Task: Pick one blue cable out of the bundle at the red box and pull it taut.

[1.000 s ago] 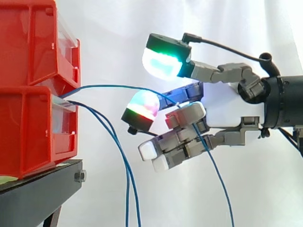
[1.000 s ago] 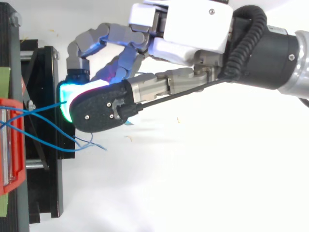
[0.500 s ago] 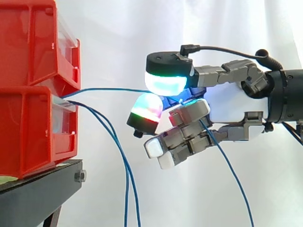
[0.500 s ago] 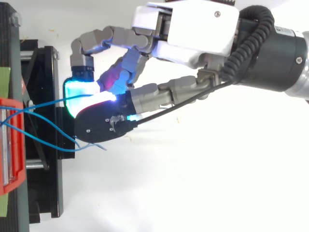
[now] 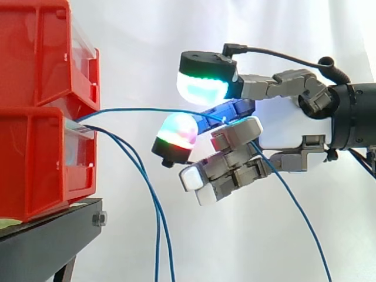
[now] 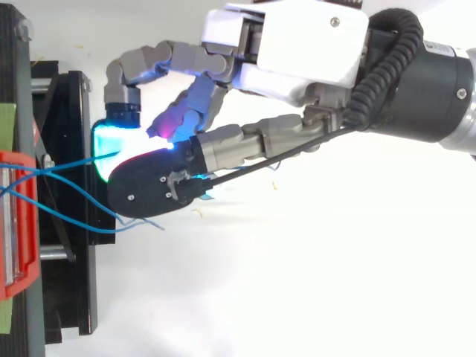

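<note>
We curl our grey-and-white robot hand (image 5: 281, 130), at the middle right of the frame, tight round one thin blue cable (image 5: 141, 109) that comes out of the red plastic boxes (image 5: 35, 164) at the left, so we can pull it straight.

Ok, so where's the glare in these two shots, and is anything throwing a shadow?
Side view: the white curtain is evenly bright, so the blue cable reads clearly against it; the hand has pads glowing green and red. Top view: the white surface is washed out, with only a faint shadow just under the hand; one pad's cyan glow flares where the cable meets it.
</note>
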Tool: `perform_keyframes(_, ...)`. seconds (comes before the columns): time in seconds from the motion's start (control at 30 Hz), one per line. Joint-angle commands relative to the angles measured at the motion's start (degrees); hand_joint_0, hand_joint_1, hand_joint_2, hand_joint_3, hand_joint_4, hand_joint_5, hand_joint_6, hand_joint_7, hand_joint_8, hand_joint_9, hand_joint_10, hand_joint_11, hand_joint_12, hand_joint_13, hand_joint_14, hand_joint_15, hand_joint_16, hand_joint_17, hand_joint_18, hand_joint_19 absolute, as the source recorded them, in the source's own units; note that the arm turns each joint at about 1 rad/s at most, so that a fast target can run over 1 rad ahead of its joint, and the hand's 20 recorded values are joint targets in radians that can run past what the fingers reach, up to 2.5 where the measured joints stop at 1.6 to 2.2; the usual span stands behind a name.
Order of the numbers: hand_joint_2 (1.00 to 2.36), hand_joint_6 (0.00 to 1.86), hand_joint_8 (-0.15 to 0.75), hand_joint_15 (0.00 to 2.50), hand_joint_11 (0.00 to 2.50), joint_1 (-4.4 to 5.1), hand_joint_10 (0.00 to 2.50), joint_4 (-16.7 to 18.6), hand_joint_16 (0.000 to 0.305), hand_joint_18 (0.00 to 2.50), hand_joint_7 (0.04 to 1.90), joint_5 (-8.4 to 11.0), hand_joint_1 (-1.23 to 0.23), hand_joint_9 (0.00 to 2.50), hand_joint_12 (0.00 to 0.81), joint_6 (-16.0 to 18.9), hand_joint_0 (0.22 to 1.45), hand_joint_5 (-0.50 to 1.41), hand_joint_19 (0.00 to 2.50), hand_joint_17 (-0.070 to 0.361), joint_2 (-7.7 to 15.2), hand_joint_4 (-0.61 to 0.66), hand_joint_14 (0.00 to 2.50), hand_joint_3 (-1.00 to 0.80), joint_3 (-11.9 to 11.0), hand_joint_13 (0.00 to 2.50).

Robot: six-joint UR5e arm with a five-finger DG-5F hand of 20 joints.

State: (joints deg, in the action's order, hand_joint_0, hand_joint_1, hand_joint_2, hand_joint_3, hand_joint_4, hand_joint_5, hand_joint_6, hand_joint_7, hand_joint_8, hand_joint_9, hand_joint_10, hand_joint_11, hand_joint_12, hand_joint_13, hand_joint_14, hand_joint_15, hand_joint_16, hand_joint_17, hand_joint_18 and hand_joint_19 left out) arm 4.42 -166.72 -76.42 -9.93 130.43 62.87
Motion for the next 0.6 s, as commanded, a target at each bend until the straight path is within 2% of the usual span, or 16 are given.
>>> perform_keyframes(0.0, 1.02, 0.5, 0.348, 0.48, 1.46, -0.02, 0.01, 0.0, 0.054, 0.75, 1.12, 0.04, -0.57, 1.36, 0.39, 0.0, 0.64, -0.05, 0.46, 0.122, 0.0, 0.49, 0.02, -0.23, 0.0, 0.91)
perform_keyframes(0.17, 1.02, 0.5, 0.377, 0.48, 1.44, -0.02, 0.01, 0.0, 0.059, 0.8, 1.05, 0.04, -0.61, 1.39, 0.413, 0.0, 0.65, -0.05, 0.44, 0.133, 0.0, 0.57, 0.02, -0.13, -0.1, 0.93)
perform_keyframes(0.3, 1.02, 0.5, 0.379, 0.48, 1.45, -0.02, 0.01, 0.0, 0.06, 0.81, 1.05, 0.04, -0.61, 1.39, 0.416, 0.0, 0.65, -0.05, 0.44, 0.135, 0.0, 0.55, 0.02, -0.14, -0.1, 0.94)
perform_keyframes(0.4, 1.02, 0.5, 0.377, 0.48, 1.46, 0.06, 0.01, 0.0, 0.059, 0.8, 1.13, 0.04, -0.62, 1.38, 0.414, 0.0, 0.64, -0.05, 0.45, 0.132, 0.0, 0.47, 0.02, -0.17, -0.1, 0.93)
perform_keyframes(0.43, 1.02, 0.5, 0.36, 0.48, 1.45, 0.06, 0.01, 0.0, 0.057, 0.78, 1.19, 0.04, -0.62, 1.37, 0.408, 0.0, 0.63, -0.05, 0.46, 0.128, 0.0, 0.41, 0.02, -0.22, -0.1, 0.92)
perform_keyframes(0.57, 1.01, 0.5, 0.358, 0.5, 1.49, 0.06, 0.01, 0.0, 0.055, 0.76, 1.38, 0.39, -0.62, 1.36, 0.399, 0.0, 0.62, -0.03, 0.47, 0.123, 0.0, 0.32, 0.02, -0.31, -0.1, 0.92)
